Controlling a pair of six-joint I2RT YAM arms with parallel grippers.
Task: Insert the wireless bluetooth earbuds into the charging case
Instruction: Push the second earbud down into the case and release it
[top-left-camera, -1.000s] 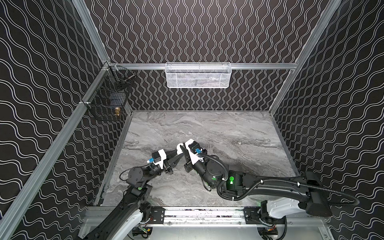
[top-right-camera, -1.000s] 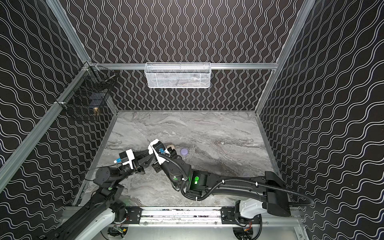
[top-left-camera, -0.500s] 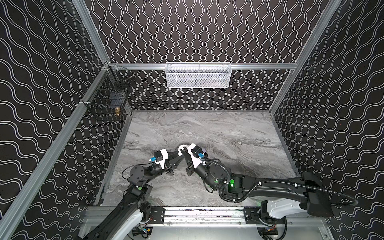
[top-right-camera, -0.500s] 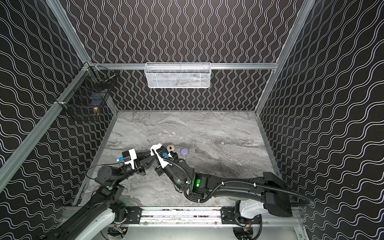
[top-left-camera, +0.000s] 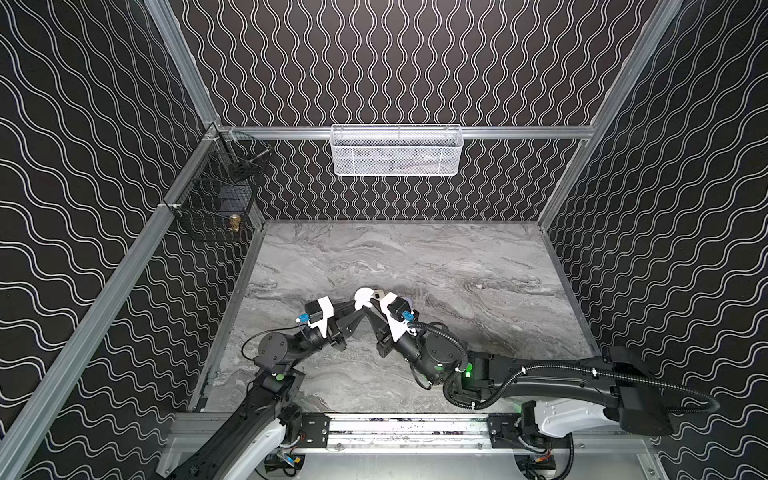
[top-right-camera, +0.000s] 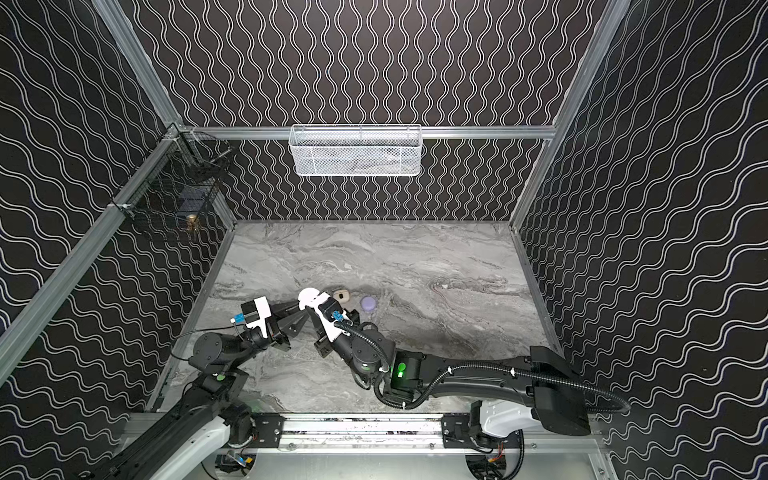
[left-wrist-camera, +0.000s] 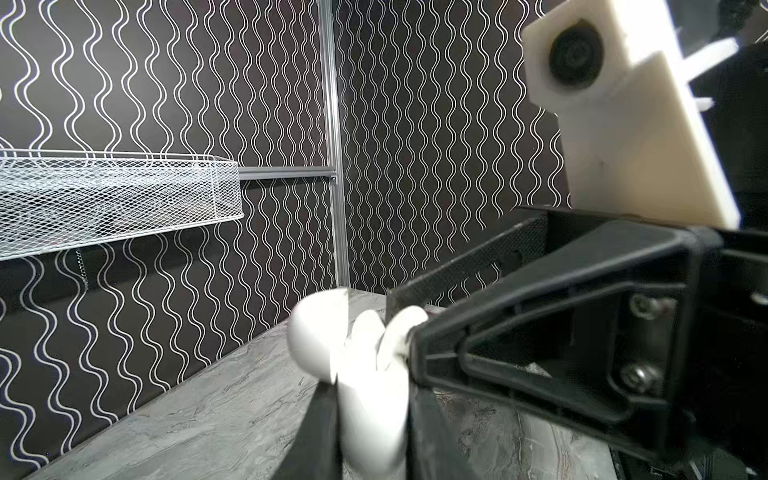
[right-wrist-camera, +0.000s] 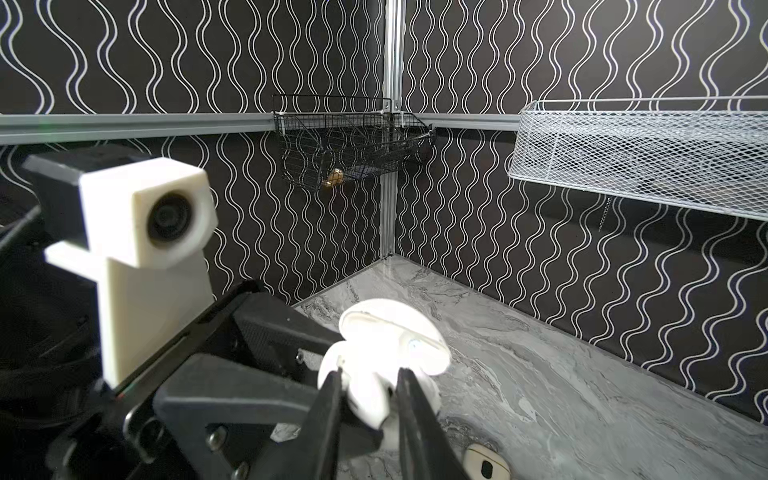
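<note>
A white charging case (top-left-camera: 363, 296) with its lid open is held above the table, and my left gripper (top-left-camera: 360, 308) is shut on its body (left-wrist-camera: 365, 399). My right gripper (top-left-camera: 368, 311) meets it from the right. In the right wrist view its jaws (right-wrist-camera: 369, 399) stand close on either side of a small white earbud (right-wrist-camera: 368, 386) at the case mouth, below the lid (right-wrist-camera: 386, 328). One finger touches the earbud. A thin dark line shows at the other, so I cannot tell whether it is gripped.
A beige case (top-right-camera: 341, 296) and a lavender case (top-right-camera: 368, 303) lie on the marble table just behind the grippers. The beige one also shows in the right wrist view (right-wrist-camera: 486, 463). A white mesh basket (top-left-camera: 395, 150) hangs on the back wall and a black wire basket (top-left-camera: 216, 199) on the left.
The right wrist has drifted slightly toward the near right while its fingertips stay at the case. The left gripper and the white case have hardly moved.
</note>
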